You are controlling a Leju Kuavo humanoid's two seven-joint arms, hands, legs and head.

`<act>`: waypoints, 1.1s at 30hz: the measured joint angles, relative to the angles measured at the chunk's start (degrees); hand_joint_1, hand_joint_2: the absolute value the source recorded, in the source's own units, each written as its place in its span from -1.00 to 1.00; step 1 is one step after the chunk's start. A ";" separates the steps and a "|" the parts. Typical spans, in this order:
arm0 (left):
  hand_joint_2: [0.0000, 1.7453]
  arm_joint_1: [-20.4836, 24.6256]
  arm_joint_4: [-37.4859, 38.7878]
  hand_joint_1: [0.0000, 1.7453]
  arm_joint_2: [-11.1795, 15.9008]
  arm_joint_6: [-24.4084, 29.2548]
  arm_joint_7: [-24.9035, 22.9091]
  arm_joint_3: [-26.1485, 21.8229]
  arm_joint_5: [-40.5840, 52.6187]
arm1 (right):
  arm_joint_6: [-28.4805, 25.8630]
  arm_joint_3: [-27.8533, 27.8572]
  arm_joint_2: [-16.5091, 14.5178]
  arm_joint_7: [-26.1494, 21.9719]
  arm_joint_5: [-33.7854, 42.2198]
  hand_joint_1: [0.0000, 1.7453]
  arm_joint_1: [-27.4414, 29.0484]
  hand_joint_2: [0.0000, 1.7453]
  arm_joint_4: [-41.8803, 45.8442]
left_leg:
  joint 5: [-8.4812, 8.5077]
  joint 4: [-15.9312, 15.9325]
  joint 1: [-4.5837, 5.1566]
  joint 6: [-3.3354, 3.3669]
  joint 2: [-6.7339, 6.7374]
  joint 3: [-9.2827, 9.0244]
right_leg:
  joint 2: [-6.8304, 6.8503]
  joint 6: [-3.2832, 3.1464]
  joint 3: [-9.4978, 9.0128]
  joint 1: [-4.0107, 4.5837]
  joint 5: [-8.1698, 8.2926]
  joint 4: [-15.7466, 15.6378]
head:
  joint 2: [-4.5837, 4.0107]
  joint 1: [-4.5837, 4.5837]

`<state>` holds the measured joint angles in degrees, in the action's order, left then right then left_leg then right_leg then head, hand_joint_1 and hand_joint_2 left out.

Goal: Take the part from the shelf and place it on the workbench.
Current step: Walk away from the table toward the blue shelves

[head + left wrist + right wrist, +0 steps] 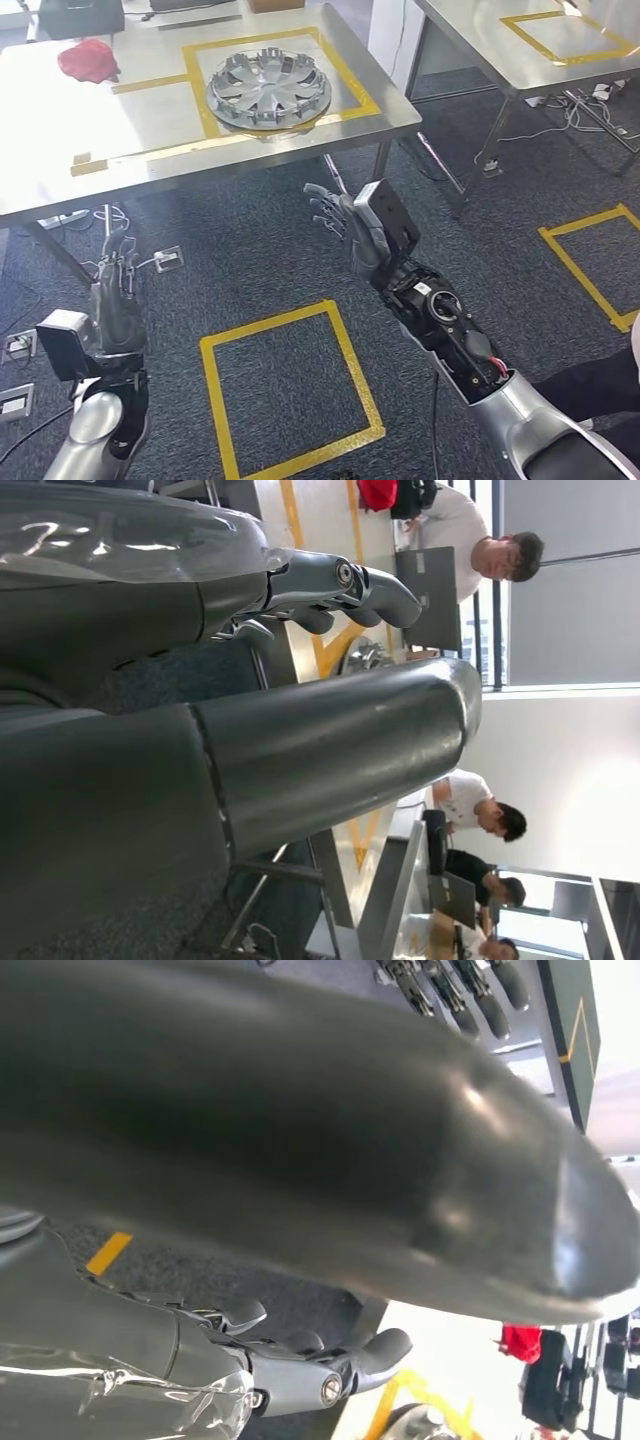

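Note:
The part, a silver wheel cover [269, 90], lies flat on the steel workbench [136, 130] inside a yellow-taped rectangle. My right hand [343, 225] hovers in front of the bench, below its front edge, fingers spread and holding nothing. My left hand [115, 290] hangs low at the left, under the bench edge, fingers straight and apart, empty. The left wrist view has my thick grey thumb [332, 750] and darker fingers [340, 585] apart, with a slice of the wheel cover [366, 658] between them. In the right wrist view my thumb [340, 1150] and fingers [324, 1370] are likewise apart.
A red cloth [88, 60] lies at the bench's far left. A second steel table [521, 50] with yellow tape stands at the right. Yellow tape squares [290, 390] mark the dark carpet, with cables and floor sockets [16, 345] at the left. Several people [483, 810] sit at desks beyond.

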<state>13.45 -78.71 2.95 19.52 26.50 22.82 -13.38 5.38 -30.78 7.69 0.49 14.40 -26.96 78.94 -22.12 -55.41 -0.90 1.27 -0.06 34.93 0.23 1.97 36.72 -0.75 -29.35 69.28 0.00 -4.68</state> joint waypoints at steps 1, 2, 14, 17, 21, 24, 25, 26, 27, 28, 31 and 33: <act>-1.00 -0.03 -0.01 -1.00 0.00 0.00 -0.02 0.00 0.00 | -0.01 0.02 0.00 -0.01 0.00 -1.00 -0.06 -1.00 0.00 | 0.40 -0.01 -0.01 -0.19 -0.04 0.39 | -0.04 -0.28 -2.99 0.04 1.33 -4.19 | 0.00 -0.14; -1.00 -0.02 -0.05 -1.00 0.00 0.01 -0.04 0.00 0.00 | -0.01 0.03 0.00 -0.02 0.00 -1.00 -0.15 -1.00 0.01 | 0.77 0.00 0.02 -0.46 -0.07 0.74 | -0.11 -0.61 -5.95 0.18 1.94 -8.61 | 0.00 -0.26; -1.00 -0.16 -0.20 -1.00 0.25 0.00 -0.09 0.00 -0.02 | 0.08 0.01 0.00 -0.05 0.00 -1.00 -0.01 -1.00 0.26 | -7.56 -16.52 -0.13 -3.16 -0.04 7.12 | -0.05 -3.52 -5.74 0.46 5.61 -15.91 | 0.00 1.90; -1.00 0.02 -0.20 -1.00 0.27 -0.01 -0.06 0.00 -0.07 | -0.06 0.02 0.00 -0.04 0.00 -1.00 0.12 -1.00 0.31 | -3.61 -5.38 0.00 -2.53 -0.03 -0.48 | -0.09 -3.14 -5.01 0.58 6.18 -15.74 | 0.00 2.77; -1.00 0.24 -0.20 -1.00 0.30 -0.01 0.14 0.00 -0.21 | -0.27 0.02 0.00 -0.01 0.00 -1.00 0.17 -1.00 0.39 | -2.50 1.11 0.38 -1.33 -0.06 -3.96 | -0.05 -2.05 -4.61 0.80 6.76 -15.55 | 0.00 2.77; -1.00 0.31 -0.20 -1.00 0.29 -0.04 0.19 0.00 -0.26 | -0.39 0.05 0.04 -0.02 0.00 -1.00 0.16 -1.00 0.48 | -1.90 1.65 -0.11 -0.34 0.09 -3.78 | -0.15 -1.11 -3.25 0.69 4.49 -12.43 | 0.00 2.37; -1.00 0.31 -0.20 -1.00 0.28 -0.05 0.21 0.00 -0.26 | -0.47 0.06 0.07 -0.02 0.00 -1.00 0.19 -1.00 0.49 | -1.72 1.72 -0.17 -0.09 0.18 -3.67 | -0.17 -0.83 -1.87 0.55 2.42 -9.04 | 0.00 2.08; -1.00 0.28 -0.20 -1.00 0.26 -0.06 0.25 0.00 -0.26 | -0.55 0.06 0.09 -0.03 0.00 -1.00 0.26 -1.00 0.49 | -1.60 1.71 -0.18 0.05 0.21 -3.51 | -0.17 -0.59 -0.10 0.45 0.15 -4.72 | 0.00 1.73; -1.00 0.23 -0.20 -1.00 0.26 -0.06 0.28 0.00 -0.27 | -0.60 0.04 0.10 -0.03 0.00 -1.00 0.39 -1.00 0.49 | -1.50 1.69 -0.18 0.10 0.24 -3.35 | -0.17 -0.36 1.54 0.30 -1.61 -0.59 | 0.00 1.46; -1.00 0.16 -0.20 -1.00 0.26 -0.04 0.32 0.00 -0.27 | -0.62 0.02 0.11 -0.03 0.00 -1.00 0.53 -1.00 0.49 | -1.41 1.67 -0.19 0.09 0.25 -3.23 | -0.15 -0.17 2.48 0.12 -2.37 2.01 | 0.00 1.29; -1.00 0.00 -0.20 -1.00 0.25 0.07 0.38 0.00 -0.35 | -0.72 -0.01 0.11 -0.05 0.00 -1.00 0.65 -1.00 0.49 | -1.30 1.52 -0.37 -0.17 0.18 -3.17 | -0.13 0.10 -1.07 -0.41 1.69 -3.84 | 0.00 0.71; -1.00 -0.01 -0.20 -1.00 0.26 0.13 0.44 0.00 -0.41 | -0.83 0.02 0.12 -0.09 0.00 -1.00 0.62 -1.00 0.49 | -1.29 1.26 -0.31 -0.67 0.08 -3.02 | -0.20 0.03 -5.10 -0.41 4.59 -11.89 | 0.00 0.34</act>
<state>13.44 -78.90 3.21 19.65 26.93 22.82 -13.79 4.56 -30.76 7.81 0.40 14.40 -26.34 79.42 -23.41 -54.15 -1.21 0.60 0.02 31.91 0.03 2.00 31.62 -1.16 -24.76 57.38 0.00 -4.35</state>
